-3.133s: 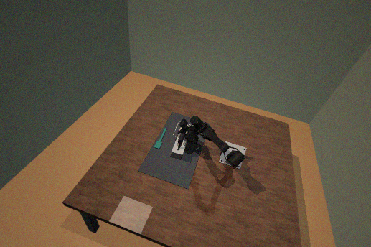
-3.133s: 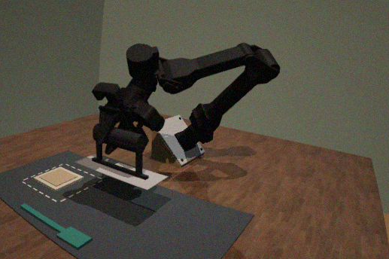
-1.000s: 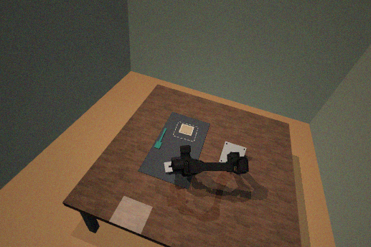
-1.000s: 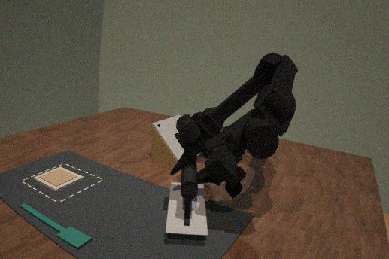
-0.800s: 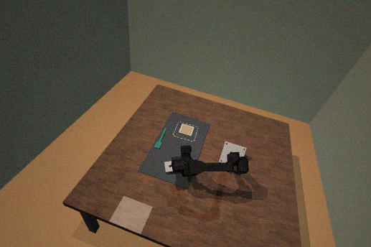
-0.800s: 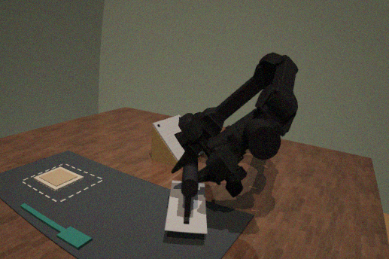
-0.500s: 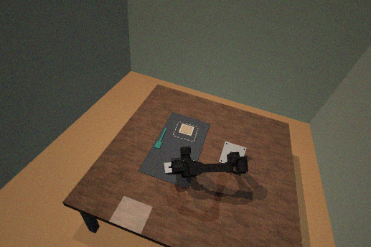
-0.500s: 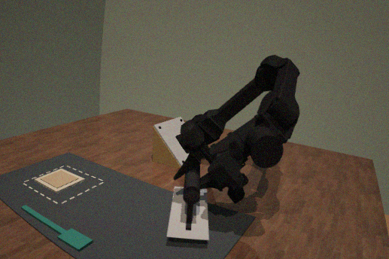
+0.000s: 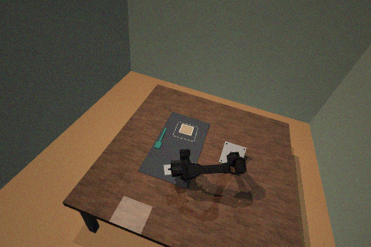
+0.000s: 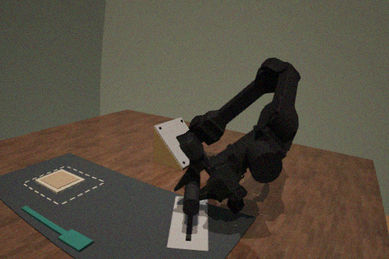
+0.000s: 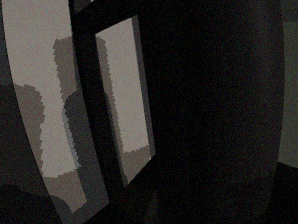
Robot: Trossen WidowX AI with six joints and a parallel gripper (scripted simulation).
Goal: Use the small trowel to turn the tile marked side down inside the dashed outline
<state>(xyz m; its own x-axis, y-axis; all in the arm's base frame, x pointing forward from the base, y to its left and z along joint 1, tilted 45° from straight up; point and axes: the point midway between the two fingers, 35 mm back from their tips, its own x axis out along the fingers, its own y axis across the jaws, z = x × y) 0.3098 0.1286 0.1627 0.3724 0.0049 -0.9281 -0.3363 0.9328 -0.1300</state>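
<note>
The tile (image 9: pixel 186 129) (image 10: pixel 59 180), tan with a pale border, lies flat inside the dashed outline (image 9: pixel 194 141) (image 10: pixel 59 204) on the dark mat (image 9: pixel 151 163) (image 10: pixel 130 203). My gripper (image 9: pixel 179 168) (image 10: pixel 193 181) is shut on the dark handle of the trowel, well away from the tile. The trowel's pale rectangular blade (image 9: pixel 167 169) (image 10: pixel 175 235) (image 11: pixel 127 90) is low over the mat's near right end; I cannot tell whether it touches. The fingertips are mostly hidden, and the wrist view is very dark.
A teal flat-bladed tool (image 9: pixel 158 144) (image 10: pixel 77 239) lies on the mat's left side. A pale tilted board (image 9: pixel 232 146) (image 10: pixel 173 141) with black corner dots stands on a yellowish block beside the arm, beyond the mat. A pale square (image 9: pixel 131 215) lies at the table's near edge.
</note>
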